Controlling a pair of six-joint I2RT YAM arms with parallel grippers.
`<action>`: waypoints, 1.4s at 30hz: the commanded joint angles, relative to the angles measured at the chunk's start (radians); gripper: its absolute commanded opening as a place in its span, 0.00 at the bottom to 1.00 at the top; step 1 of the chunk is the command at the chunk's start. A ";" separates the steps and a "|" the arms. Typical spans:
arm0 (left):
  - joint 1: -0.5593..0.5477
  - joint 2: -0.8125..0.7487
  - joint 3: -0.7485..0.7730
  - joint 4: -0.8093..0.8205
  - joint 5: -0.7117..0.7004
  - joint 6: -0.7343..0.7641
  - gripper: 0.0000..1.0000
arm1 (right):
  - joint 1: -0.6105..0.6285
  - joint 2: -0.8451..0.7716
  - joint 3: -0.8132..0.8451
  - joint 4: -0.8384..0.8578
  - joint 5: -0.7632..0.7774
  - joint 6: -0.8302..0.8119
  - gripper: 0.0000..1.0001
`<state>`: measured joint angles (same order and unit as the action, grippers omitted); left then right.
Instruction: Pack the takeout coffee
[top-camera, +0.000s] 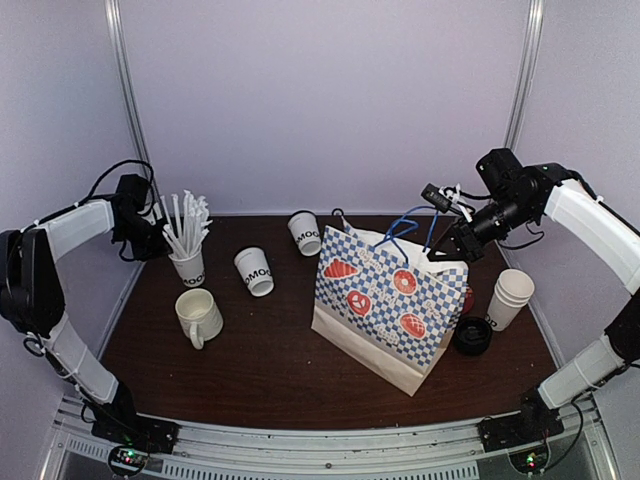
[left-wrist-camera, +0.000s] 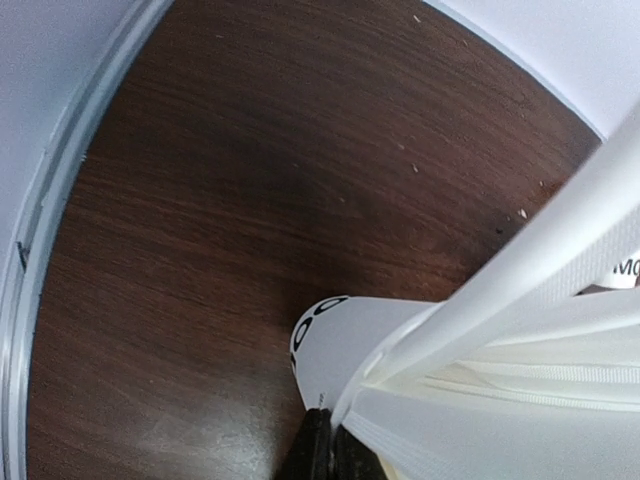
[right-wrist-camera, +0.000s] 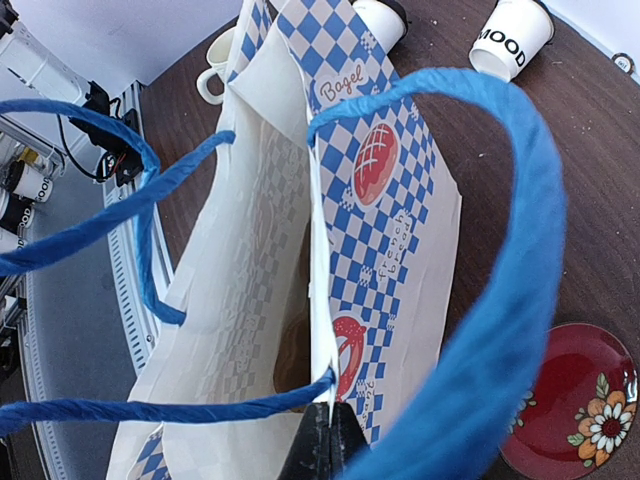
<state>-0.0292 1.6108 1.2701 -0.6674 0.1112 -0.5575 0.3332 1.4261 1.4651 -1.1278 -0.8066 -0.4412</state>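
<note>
- L gripper (left-wrist-camera: 324, 448): fingers pressed together, hard against white straws (left-wrist-camera: 520, 265) in straw cup (top-camera: 188, 265), far-left corner of table (top-camera: 270, 370); can't tell if a straw is pinched.
- R gripper (right-wrist-camera: 322, 430): clamped on top rim of paper bag (top-camera: 385, 305), by blue rope handles (right-wrist-camera: 500, 230). Bag upright mid-table, mouth open.
- Takeout coffee outside bag, both on their sides: near coffee cup (top-camera: 254, 271) left of bag, far coffee cup (top-camera: 305, 232) close to bag's back-left corner. White paper, black "MOOD" lettering.
- Right of bag: stack of white cups (top-camera: 510, 298), black round lid (top-camera: 472, 336), red flowered plate (right-wrist-camera: 575, 400) partly hidden by bag in top view.
- Cream mug (top-camera: 197, 315) w/ handle, upright, just nearer than straw cup.
- Bag: blue/white checker, plain base, red bread pics; reads "Bagel", "French bread".
- Table: dark wood grain.
</note>
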 joint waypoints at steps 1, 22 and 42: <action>0.085 0.005 0.043 0.021 0.011 0.034 0.00 | -0.005 -0.009 -0.017 0.002 0.018 -0.007 0.01; 0.211 0.023 0.066 0.012 -0.002 0.023 0.47 | -0.005 -0.005 -0.013 -0.003 0.011 -0.007 0.01; -0.408 -0.195 0.113 -0.002 -0.293 -0.017 0.80 | -0.005 0.008 0.004 -0.022 0.019 -0.009 0.01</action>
<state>-0.2985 1.2758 1.3804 -0.7082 -0.1234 -0.5385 0.3332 1.4273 1.4662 -1.1305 -0.8066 -0.4416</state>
